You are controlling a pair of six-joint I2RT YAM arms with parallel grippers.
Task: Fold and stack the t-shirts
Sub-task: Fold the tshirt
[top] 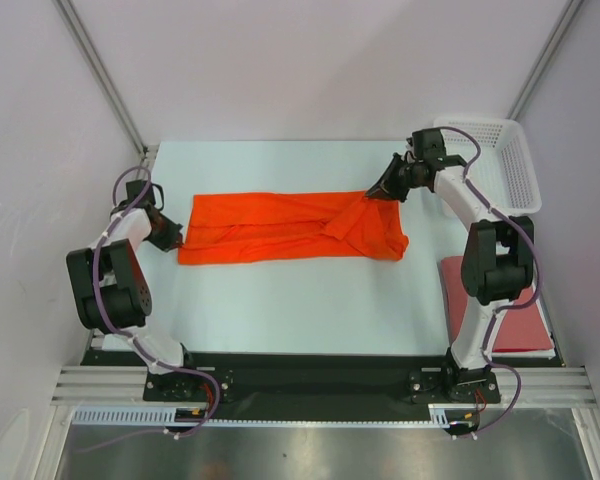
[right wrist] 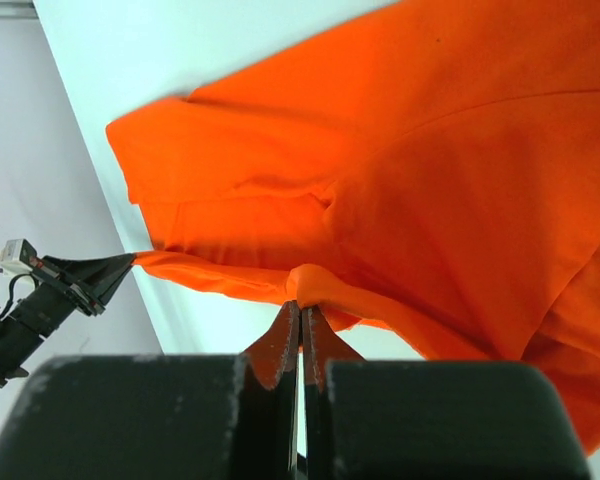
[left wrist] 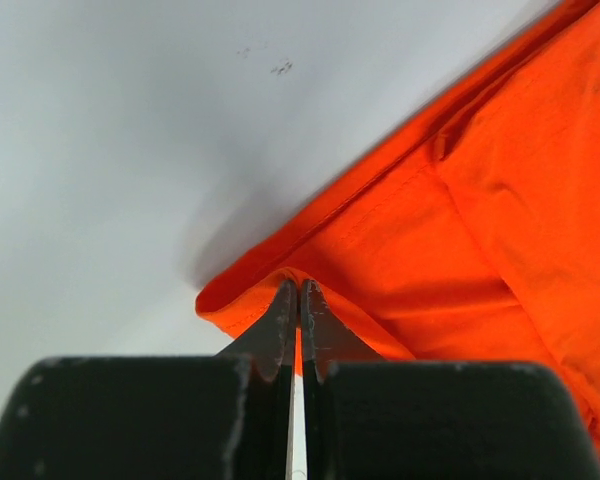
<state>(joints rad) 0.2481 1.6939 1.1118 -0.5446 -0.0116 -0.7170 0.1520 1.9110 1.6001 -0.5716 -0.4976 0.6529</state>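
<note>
Lying across the middle of the tabletop, the orange shirt is held at both ends: the left tool is clamped on its left corner, the right tool on a raised fold. The brick-red shirt lies at the lower right.

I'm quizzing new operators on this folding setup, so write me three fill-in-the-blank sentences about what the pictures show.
1. The left gripper and the right gripper are each shut on the bright ____ cloth t-shirt.
2. The dull brick-red cloth t-shirt lies at the near ____ corner of the pale table.
3. The ____ plastic lattice basket stands at its far right corner.
Missing words: orange; right; white.
</note>
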